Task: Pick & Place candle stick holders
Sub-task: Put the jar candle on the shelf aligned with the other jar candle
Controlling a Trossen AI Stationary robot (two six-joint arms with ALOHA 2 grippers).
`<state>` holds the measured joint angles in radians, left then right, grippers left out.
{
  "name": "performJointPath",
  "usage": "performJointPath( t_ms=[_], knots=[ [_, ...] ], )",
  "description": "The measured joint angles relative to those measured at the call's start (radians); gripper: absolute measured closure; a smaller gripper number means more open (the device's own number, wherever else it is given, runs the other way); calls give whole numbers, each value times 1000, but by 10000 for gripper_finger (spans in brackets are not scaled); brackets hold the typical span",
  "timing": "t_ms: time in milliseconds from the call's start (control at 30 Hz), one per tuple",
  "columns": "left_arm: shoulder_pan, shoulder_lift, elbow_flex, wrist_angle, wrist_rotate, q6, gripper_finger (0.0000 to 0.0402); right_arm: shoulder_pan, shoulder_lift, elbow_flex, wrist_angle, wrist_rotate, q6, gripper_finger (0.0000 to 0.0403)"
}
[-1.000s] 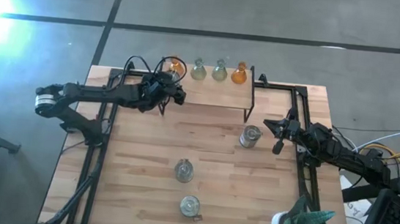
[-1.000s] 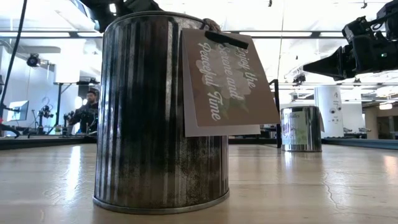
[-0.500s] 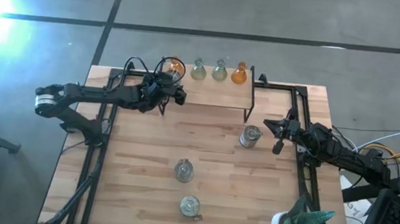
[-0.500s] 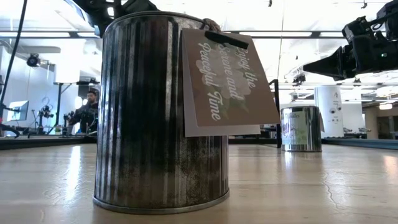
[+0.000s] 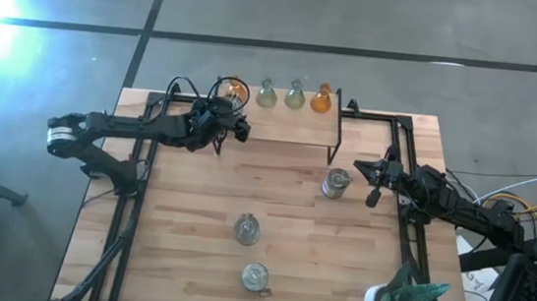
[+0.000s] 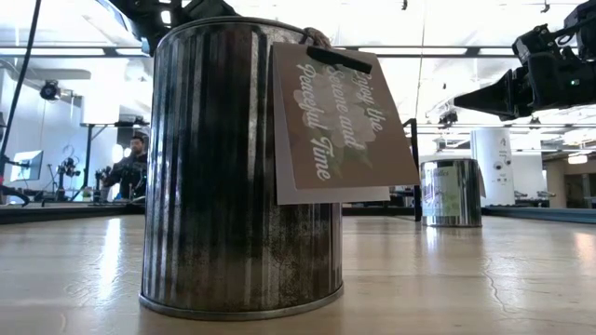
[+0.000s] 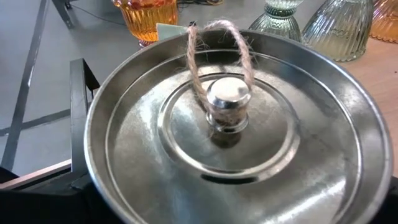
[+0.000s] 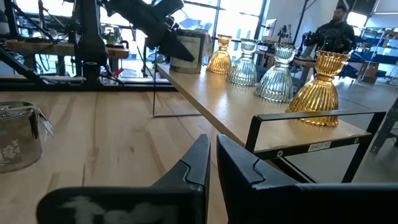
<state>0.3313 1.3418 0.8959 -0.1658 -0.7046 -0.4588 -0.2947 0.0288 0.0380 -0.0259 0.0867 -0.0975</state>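
My left gripper [image 5: 229, 124] is open around a silvery jar [image 7: 230, 143] at the left end of the raised shelf [image 5: 286, 125]. The jar's lid, with a knob [image 7: 227, 98] and a twine loop, fills the left wrist view. Two amber and two pale green bulb holders [image 5: 267, 94] stand in a row along the shelf's far edge. Three more silvery jars stand on the table [image 5: 335, 183] [image 5: 246, 229] [image 5: 254, 277]. My right gripper [image 5: 377, 177] is shut and empty, just right of the nearest jar. My left gripper has the silvery jar between its fingers, which the lid hides in the wrist view. In the right wrist view the gripper comes slanting down from above onto the upright jar [image 8: 186, 46]. I cannot tell whether the jar's base touches the shelf's top.
A teal spiky object on a white base [image 5: 411, 295] stands at the near right corner. The shelf's black legs [image 5: 333, 145] stand by the right jar. A black frame runs along both table sides. The near jar carries a paper tag [image 6: 340, 126]. A person [image 6: 135, 163] stands beyond the table.
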Motion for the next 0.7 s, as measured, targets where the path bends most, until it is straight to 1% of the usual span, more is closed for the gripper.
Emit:
performJointPath(
  t_ms=[300,567,700],
  knots=[
    [0,-6,1,1,-19,55,2,0,0,0,0,0,0,381],
    [1,-47,3,9,-68,106,2,0,0,0,0,0,0,381],
    [0,-56,4,20,-76,109,2,0,0,0,0,0,0,381]
  ],
)
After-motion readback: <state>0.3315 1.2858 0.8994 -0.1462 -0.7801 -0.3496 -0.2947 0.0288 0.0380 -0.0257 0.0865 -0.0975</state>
